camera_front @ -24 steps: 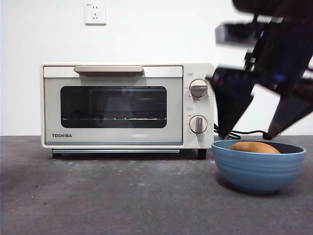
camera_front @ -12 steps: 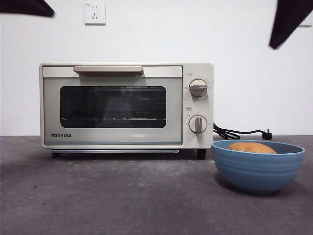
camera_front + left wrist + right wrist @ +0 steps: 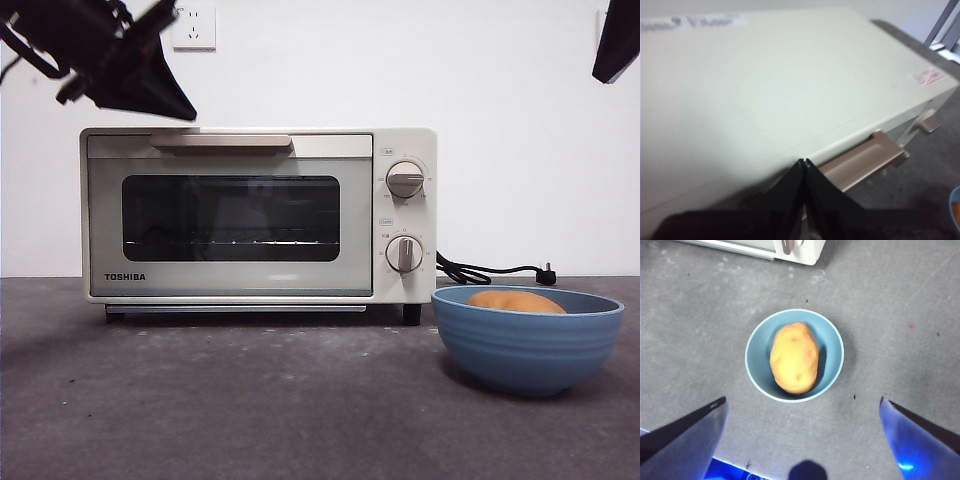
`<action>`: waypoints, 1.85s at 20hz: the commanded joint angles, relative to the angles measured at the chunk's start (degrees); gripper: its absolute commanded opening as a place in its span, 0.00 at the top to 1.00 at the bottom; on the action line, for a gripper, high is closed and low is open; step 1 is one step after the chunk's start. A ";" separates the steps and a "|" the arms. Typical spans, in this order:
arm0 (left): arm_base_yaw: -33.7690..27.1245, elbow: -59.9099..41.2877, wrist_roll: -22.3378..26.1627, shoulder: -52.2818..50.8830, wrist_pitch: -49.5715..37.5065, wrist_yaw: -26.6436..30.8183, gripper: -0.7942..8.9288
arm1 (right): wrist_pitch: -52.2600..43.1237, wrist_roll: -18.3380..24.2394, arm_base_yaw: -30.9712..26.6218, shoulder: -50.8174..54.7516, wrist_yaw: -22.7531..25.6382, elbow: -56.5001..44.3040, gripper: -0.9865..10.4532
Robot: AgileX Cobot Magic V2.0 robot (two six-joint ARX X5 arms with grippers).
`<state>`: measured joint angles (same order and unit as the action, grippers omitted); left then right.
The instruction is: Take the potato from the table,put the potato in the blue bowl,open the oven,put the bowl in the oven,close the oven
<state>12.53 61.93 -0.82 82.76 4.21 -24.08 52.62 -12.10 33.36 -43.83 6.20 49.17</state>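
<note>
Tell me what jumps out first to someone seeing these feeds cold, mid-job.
The cream oven fills the table's left and middle, door shut. Beside it on the right stands the blue bowl with the potato lying inside. The left gripper, jaws shut, hangs above the oven's top near the beige handle; the right gripper is open high over the bowl.

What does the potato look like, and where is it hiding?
Find the cream-white oven on the dark grey table. Beside its knob end stands a round blue bowl. The potato lies inside: oval, golden-brown, the only orange-yellow thing here.
</note>
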 commanded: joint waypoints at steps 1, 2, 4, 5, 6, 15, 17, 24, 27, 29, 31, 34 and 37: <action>0.55 0.15 2.32 1.92 -0.28 0.35 0.93 | -0.24 -1.14 0.07 0.13 0.20 -0.02 0.47; 0.66 0.15 2.56 2.45 -0.07 0.33 0.93 | -0.24 -1.14 0.07 0.13 0.20 -0.02 0.47; 1.05 0.15 2.58 2.47 1.11 0.28 0.93 | -0.26 -1.14 0.07 0.13 0.20 -0.02 0.47; 1.38 0.15 2.58 2.47 1.55 0.13 0.93 | -0.26 -1.14 0.07 0.13 0.22 -0.02 0.47; 1.64 0.15 2.58 2.47 2.40 0.11 0.93 | -0.28 -1.11 0.07 0.13 0.22 -0.02 0.47; 6.45 0.15 2.54 2.19 21.16 -0.04 0.93 | -0.22 -1.14 0.07 0.13 3.26 -0.02 0.47; 7.32 0.15 2.43 1.75 26.47 -0.09 0.93 | -0.17 -1.16 0.04 0.13 4.96 -0.02 0.47; 9.66 0.15 2.54 -1.62 36.09 -0.15 0.93 | 0.81 -3.02 0.00 -0.24 6.16 -0.02 0.47; 10.45 0.15 2.47 -5.05 35.08 -0.07 0.93 | 0.85 -4.02 -0.07 -1.01 6.19 -0.02 0.48; 10.53 0.15 2.40 -8.09 34.47 0.00 0.93 | 0.83 -4.59 -0.52 -1.86 6.12 -0.02 0.48; 10.51 0.15 2.40 -11.87 34.42 0.20 0.93 | 0.87 -4.57 -1.53 -3.06 5.77 -0.02 0.48; 10.51 0.15 2.40 -18.99 34.51 2.43 0.93 | 0.76 -4.52 -3.54 -5.99 5.73 -0.02 0.48; 10.53 0.15 2.40 -26.69 35.98 6.47 0.93 | -0.85 -3.30 -6.60 -10.82 3.08 -0.02 0.48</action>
<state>22.94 62.41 1.08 56.58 40.05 -17.93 51.94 -15.70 26.79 -54.54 9.32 49.17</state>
